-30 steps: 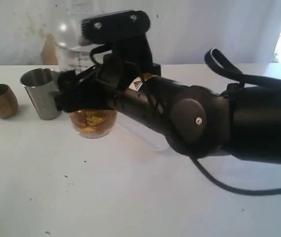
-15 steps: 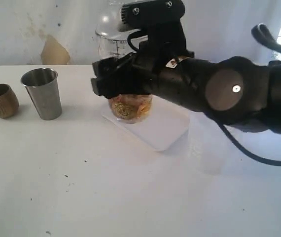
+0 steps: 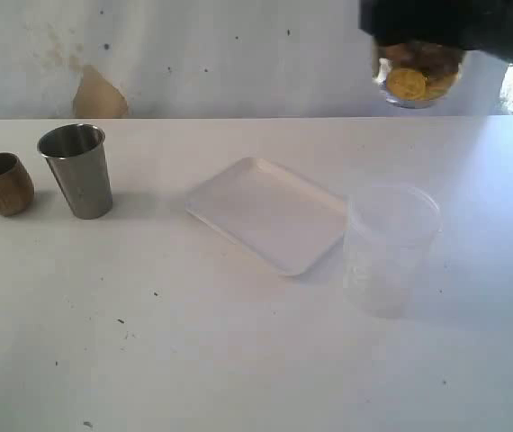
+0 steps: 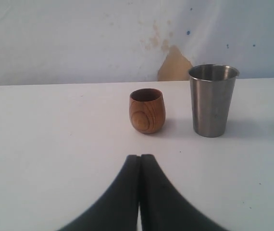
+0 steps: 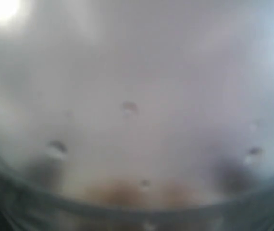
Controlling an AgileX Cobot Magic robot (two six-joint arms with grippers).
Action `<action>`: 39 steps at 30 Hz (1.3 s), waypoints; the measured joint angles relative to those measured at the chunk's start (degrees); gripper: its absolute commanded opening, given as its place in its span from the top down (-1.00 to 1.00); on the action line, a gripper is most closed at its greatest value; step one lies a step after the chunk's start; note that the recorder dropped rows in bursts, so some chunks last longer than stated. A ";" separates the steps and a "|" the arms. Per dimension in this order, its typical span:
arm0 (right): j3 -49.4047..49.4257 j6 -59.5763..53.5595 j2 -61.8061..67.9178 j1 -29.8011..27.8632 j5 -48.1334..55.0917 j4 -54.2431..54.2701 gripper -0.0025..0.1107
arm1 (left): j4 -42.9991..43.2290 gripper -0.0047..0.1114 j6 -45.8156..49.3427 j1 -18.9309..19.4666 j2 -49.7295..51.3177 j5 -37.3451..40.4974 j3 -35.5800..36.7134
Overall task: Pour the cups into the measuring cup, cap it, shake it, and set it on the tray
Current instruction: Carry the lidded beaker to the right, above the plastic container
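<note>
The steel tumbler (image 3: 76, 171) and the brown wooden cup (image 3: 2, 184) stand upright side by side at the table's left. Both also show in the left wrist view, the wooden cup (image 4: 147, 110) and the tumbler (image 4: 213, 99) just beyond my left gripper (image 4: 139, 157), which is shut and empty. My right gripper (image 3: 416, 38) holds the clear measuring cup (image 3: 416, 79) high at the top right, golden-brown contents in its bottom. Its blurred wall (image 5: 137, 120) fills the right wrist view and hides the fingers. The white tray (image 3: 270, 213) lies empty at the centre.
A wider frosted plastic tub (image 3: 390, 247) stands right of the tray, almost under the raised measuring cup. A pale wall runs along the table's far edge.
My right arm has swung the measuring cup from beside the tumbler, rightward over the tray, and up to the top right. The tray and the frosted tub are now uncovered.
</note>
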 measured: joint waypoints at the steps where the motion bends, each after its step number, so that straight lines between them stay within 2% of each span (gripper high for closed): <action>1: 0.48 -1.50 -0.28 -2.44 1.01 0.24 0.96 | 0.00 0.92 0.00 0.00 0.00 0.00 0.00; 6: 5.27 -4.65 -0.21 -11.22 4.52 0.35 0.96 | 0.00 0.92 0.00 0.00 0.00 0.00 0.00; 9: 9.02 -10.22 1.20 -17.69 6.30 0.24 0.96 | 0.00 0.92 0.00 0.00 0.00 0.00 0.00; 13: 10.90 -13.29 6.58 -23.04 8.49 -1.04 0.96 | 0.00 0.92 0.00 0.00 0.00 0.00 0.00; 17: 11.12 -17.28 11.50 -23.63 8.10 -6.43 0.96 | 0.00 0.92 0.00 0.00 0.00 0.00 0.00; 21: 11.12 -13.97 11.66 -23.72 5.37 -14.56 0.96 | 0.00 0.92 0.00 0.00 0.00 0.00 0.00; 23: 11.12 -6.68 11.66 -23.72 5.53 -18.43 0.96 | 0.00 0.92 0.00 0.00 0.00 0.00 0.00; 24: 10.71 1.72 11.66 -23.72 5.54 -22.71 0.96 | 0.00 0.92 0.00 0.00 0.00 0.00 0.00; 27: 10.58 16.97 10.99 -23.72 4.31 -33.96 0.96 | 0.00 0.92 0.00 0.00 0.00 0.00 0.00; 28: 10.58 32.13 10.19 -23.72 1.88 -45.15 0.96 | 0.00 0.92 0.00 0.00 0.00 0.00 0.00; 29: 10.58 41.03 9.84 -23.72 -0.35 -52.09 0.96 | 0.00 0.92 0.00 0.00 0.00 0.00 0.00; 30: 10.58 57.82 9.43 -24.64 -7.48 -66.50 0.96 | 0.00 0.92 0.00 0.00 0.00 0.00 0.00; 32: 9.34 77.25 10.43 -26.91 -19.49 -85.86 0.96 | 0.00 0.92 0.00 0.00 0.00 0.00 0.00; 35: 7.85 86.90 12.75 -29.17 -24.67 -100.95 0.96 | 0.00 0.92 0.00 0.00 0.00 0.00 0.00; 39: 7.89 89.67 16.15 -34.11 -25.18 -111.82 0.96 | 0.00 0.92 0.00 0.00 0.00 0.00 0.00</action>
